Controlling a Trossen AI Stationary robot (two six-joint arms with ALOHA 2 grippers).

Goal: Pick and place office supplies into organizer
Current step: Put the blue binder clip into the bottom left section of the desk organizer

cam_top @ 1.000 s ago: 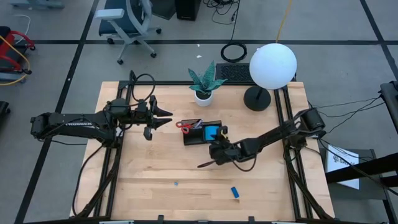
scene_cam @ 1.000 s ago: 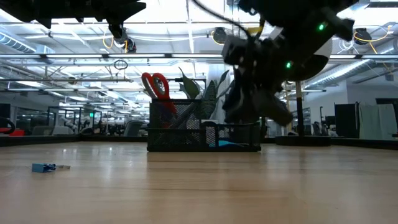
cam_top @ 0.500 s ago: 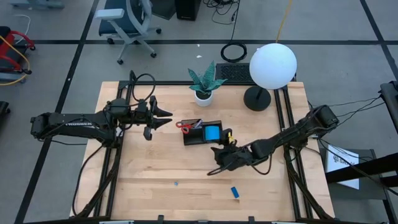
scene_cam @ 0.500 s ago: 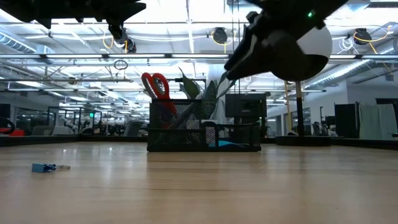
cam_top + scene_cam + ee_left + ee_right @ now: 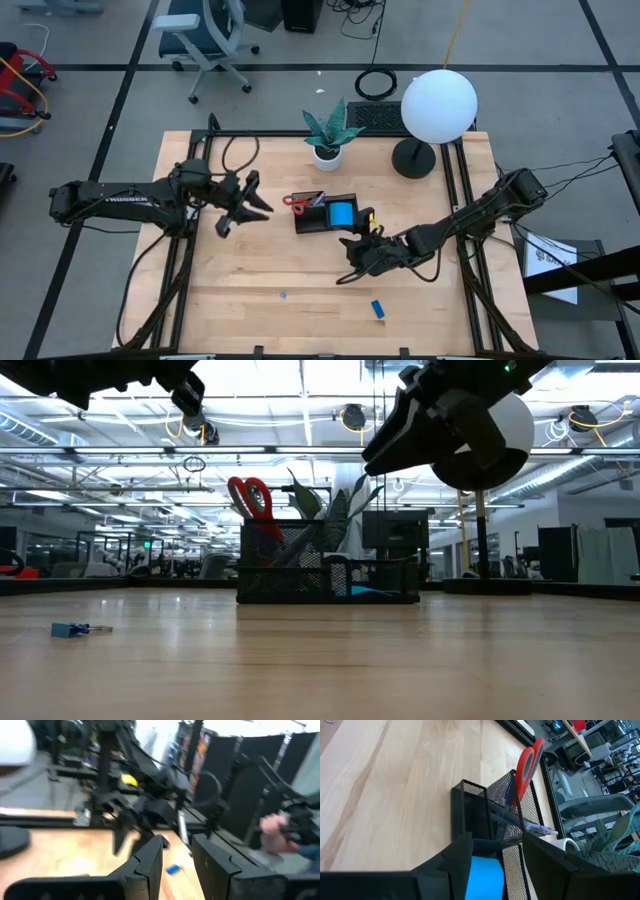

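Plant (image 5: 328,130) and lamp (image 5: 437,108) far of organizer (image 5: 325,213). Left pincer (image 5: 247,205) apart, left of organizer; right pincer (image 5: 352,263) apart, empty. Blue block (image 5: 378,309) near edge of surface (image 5: 250,290).

Overhead, table-level, two wrist cameras; all but left wrist share organizer (image 5: 326,213).

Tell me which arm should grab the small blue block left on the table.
Probably right: the right gripper, open and empty, hovers closer to the small blue block; the left gripper sits farther off, beyond the organizer.
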